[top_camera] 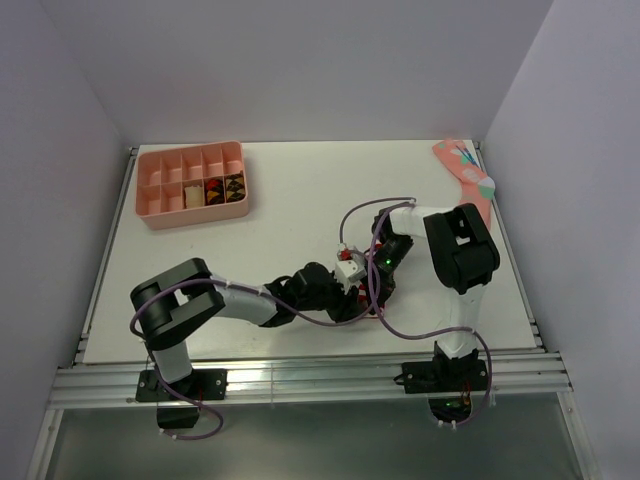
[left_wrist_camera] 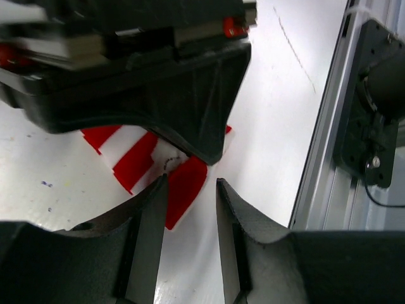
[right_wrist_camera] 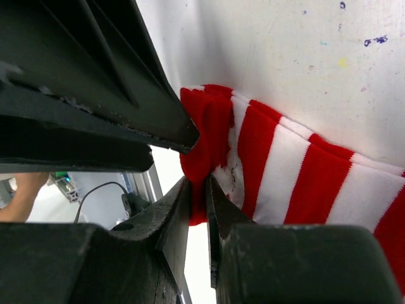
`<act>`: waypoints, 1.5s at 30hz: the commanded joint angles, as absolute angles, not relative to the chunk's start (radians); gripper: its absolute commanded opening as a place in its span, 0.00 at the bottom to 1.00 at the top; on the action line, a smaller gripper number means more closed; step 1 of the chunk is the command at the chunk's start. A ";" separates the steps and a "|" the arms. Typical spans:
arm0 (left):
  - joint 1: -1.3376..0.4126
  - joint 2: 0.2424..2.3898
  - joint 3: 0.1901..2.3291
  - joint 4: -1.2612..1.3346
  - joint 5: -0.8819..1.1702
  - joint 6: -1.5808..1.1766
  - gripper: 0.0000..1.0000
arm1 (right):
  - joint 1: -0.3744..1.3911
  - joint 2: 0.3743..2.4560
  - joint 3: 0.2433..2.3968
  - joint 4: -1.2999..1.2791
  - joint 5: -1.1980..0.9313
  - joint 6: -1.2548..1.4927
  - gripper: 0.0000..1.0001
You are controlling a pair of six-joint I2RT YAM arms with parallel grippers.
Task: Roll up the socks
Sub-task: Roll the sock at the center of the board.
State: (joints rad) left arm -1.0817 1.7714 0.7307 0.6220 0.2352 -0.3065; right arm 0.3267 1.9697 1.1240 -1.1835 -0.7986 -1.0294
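Observation:
The red-and-white striped sock [right_wrist_camera: 297, 183] lies flat on the white table. My right gripper [right_wrist_camera: 197, 190] is shut on its red end, which is bunched up between the fingers. My left gripper [left_wrist_camera: 192, 190] is open, its fingers on either side of the sock's red tip [left_wrist_camera: 185, 193] and just above the table. In the top view both grippers [top_camera: 358, 290] meet at the table's front centre and cover most of the sock. The tan sock is in the pink tray at the back left.
A pink sock with a teal pattern [top_camera: 465, 172] lies at the back right corner. A pink compartment tray [top_camera: 150, 190] stands at the back left. The table's metal front rail [left_wrist_camera: 329, 126] runs close to the right of the left gripper.

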 commanded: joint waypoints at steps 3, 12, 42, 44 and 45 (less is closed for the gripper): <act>-1.094 1.787 0.759 0.600 0.273 -0.241 0.41 | 0.316 1.983 1.154 -1.189 -0.779 -1.034 0.22; -1.098 1.815 0.775 0.611 0.293 -0.236 0.40 | 0.310 1.994 1.158 -1.189 -0.779 -1.028 0.22; -1.127 1.982 1.000 0.220 0.233 -0.340 0.00 | 0.131 1.884 1.175 -1.129 -0.815 -0.916 0.50; -1.127 1.986 1.018 0.195 0.227 -0.351 0.00 | 0.107 1.875 1.183 -1.117 -0.816 -0.879 0.50; -1.127 1.990 1.028 0.166 0.219 -0.365 0.00 | 0.083 1.871 1.190 -1.109 -0.819 -0.862 0.50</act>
